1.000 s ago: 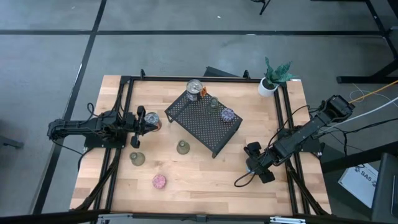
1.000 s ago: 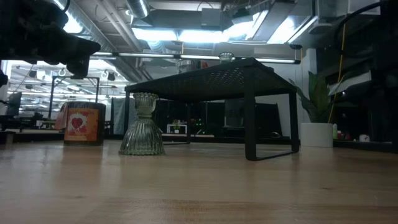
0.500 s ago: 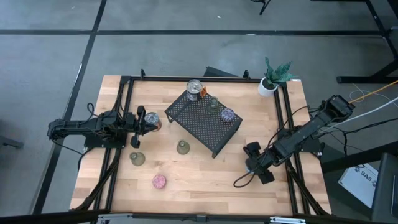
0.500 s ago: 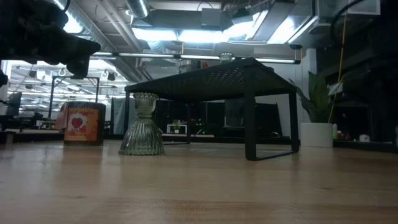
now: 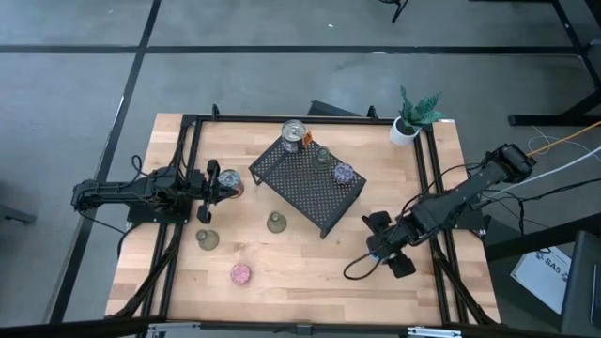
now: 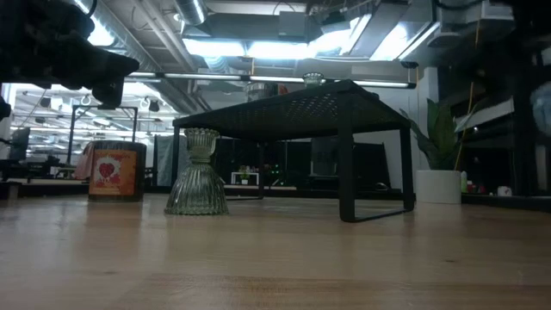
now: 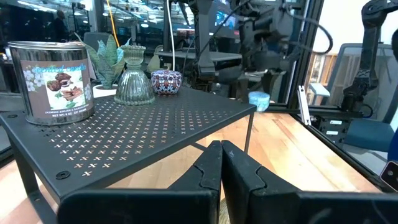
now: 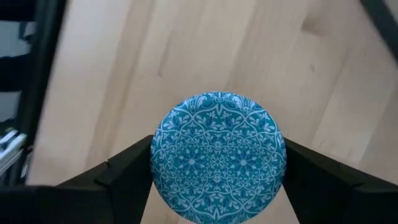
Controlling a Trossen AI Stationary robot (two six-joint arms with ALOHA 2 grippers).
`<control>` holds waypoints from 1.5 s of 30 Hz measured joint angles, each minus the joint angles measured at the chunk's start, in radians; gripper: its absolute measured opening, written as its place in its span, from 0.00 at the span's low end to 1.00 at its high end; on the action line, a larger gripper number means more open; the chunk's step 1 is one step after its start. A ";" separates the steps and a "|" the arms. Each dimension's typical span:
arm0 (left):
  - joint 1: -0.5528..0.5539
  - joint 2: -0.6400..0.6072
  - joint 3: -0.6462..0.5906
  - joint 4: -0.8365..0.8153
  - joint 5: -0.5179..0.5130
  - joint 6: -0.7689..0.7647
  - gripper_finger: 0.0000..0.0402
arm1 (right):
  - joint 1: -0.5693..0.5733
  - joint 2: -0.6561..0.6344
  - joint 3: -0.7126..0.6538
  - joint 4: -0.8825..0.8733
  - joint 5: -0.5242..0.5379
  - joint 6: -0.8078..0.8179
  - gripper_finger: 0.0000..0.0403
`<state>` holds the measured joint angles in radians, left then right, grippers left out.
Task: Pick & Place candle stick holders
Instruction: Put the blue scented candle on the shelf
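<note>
The right gripper, holding the blue holder, has shifted toward the rack.

lighting: even and bright from above on the pale wooden tabletop; soft short shadows. low view: backlit, glaring ceiling strip lights, black mesh metal rack silhouetted, foreground blurred.

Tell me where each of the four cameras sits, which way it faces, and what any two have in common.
High view: overhead, straight down on the table; both arms show.
Low view: tabletop height, level under the black rack; a dark arm part upper left.
Left wrist view: on the left arm, facing the rack; left gripper shut.
Right wrist view: on the right arm, looking down at the blue holder held in the right gripper.
Shared: the rack appears in high, low and left wrist views.
</note>
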<state>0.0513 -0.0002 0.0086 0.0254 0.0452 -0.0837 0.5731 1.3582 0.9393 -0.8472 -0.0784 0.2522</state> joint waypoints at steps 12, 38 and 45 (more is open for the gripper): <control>0.000 0.000 0.000 0.000 0.000 0.000 0.00 | -0.096 0.000 0.254 -0.163 -0.030 -0.270 0.76; 0.000 0.000 0.000 0.000 0.000 0.000 0.00 | -0.417 0.302 0.687 -0.338 -0.009 -0.730 0.76; 0.000 0.000 0.000 0.000 0.000 0.000 0.00 | -0.481 0.372 0.687 -0.323 0.124 -0.867 0.76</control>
<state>0.0513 -0.0002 0.0086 0.0254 0.0452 -0.0837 0.0918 1.7302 1.6260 -1.1697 0.0454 -0.6150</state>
